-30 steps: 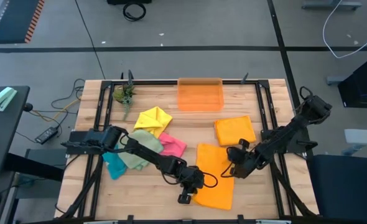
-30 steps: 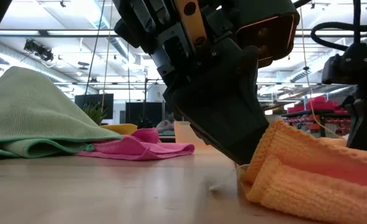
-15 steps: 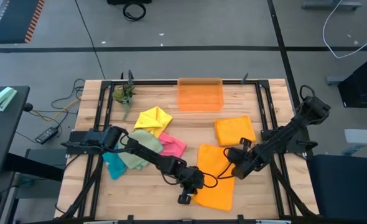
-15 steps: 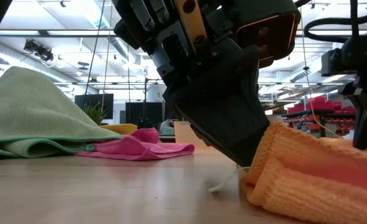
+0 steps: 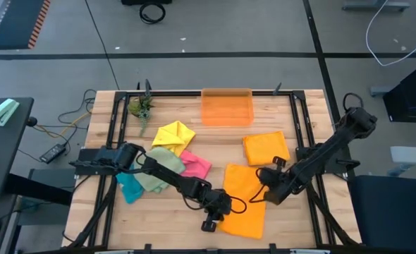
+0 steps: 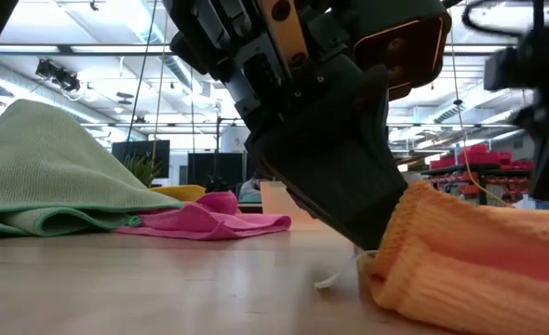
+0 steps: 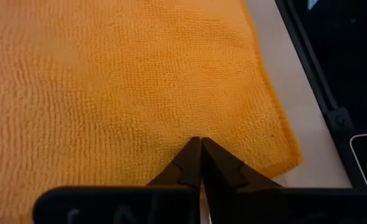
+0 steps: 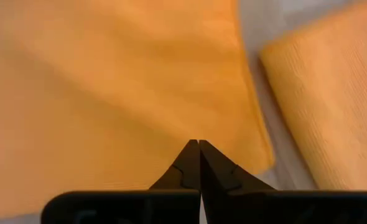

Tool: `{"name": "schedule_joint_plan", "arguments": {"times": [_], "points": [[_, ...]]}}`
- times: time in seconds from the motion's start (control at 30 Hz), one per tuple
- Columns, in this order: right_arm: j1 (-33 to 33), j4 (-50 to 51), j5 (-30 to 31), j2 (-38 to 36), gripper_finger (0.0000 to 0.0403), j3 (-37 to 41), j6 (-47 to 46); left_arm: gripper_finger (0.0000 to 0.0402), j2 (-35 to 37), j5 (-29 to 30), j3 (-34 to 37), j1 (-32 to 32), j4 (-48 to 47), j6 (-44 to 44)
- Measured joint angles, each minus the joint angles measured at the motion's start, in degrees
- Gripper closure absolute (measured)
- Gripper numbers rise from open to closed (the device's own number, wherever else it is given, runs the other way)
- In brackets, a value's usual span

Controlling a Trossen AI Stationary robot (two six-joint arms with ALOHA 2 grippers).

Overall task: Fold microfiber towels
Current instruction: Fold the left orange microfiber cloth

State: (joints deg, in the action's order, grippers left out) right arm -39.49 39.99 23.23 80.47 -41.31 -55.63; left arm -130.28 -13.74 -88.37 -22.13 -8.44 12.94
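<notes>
At large orange microfiber towel [image 5: 243, 200]: left gripper [image 5: 209, 224], jaws closed, unmoved; right gripper [image 5: 266, 195], jaws closed, shifted slightly.

A big dark gripper [image 6: 326, 158] fills the middle, its tip pressed down on the folded edge of an orange towel [image 6: 470, 270] on the wooden table [image 6: 144, 293]; a green towel [image 6: 51, 172] is heaped at left; a pink towel [image 6: 209, 221] lies flat behind

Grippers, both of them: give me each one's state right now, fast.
Left gripper: shut, tips on the spread orange towel; a pinch cannot be told.
Right gripper: shut, over the same towel; a hold cannot be told.
</notes>
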Motion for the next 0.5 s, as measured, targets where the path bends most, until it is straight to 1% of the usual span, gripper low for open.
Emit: {"name": "schedule_joint_plan", "arguments": {"times": [0.07,0.13,0.23,0.3,0.37,0.43,0.5], "points": [[-3.0,-2.8,-0.8,-0.4,0.04,-2.5,0.4,0.0384,0.0,0.0,0.0,0.0,0.6,-0.7],[-7.1,-9.3,-0.3,0.2,0.04,-4.0,0.6,0.0376,0.4,0.1,0.1,0.0,0.5,-2.6],[-13.9,-20.8,3.8,3.6,0.0395,-4.6,2.6,0.0351,2.0,0.4,0.2,0.0,-1.4,-6.2],[-18.0,-27.4,7.8,7.0,0.0387,-5.4,4.7,0.033,3.5,0.5,-0.7,0.0,-3.1,-7.8],[-21.2,-31.4,10.8,11.3,0.0375,-6.5,7.9,0.0306,5.7,0.5,-1.9,0.0,-4.8,-8.7],[-23.6,-34.8,12.3,16.1,0.036,-8.2,12.0,0.0285,7.5,0.7,-2.6,0.0,-5.6,-9.3],[-24.9,-37.4,12.6,20.9,0.0344,-10.6,15.8,0.0266,8.2,0.8,-2.7,-0.6,-6.4,-10.0]]}}
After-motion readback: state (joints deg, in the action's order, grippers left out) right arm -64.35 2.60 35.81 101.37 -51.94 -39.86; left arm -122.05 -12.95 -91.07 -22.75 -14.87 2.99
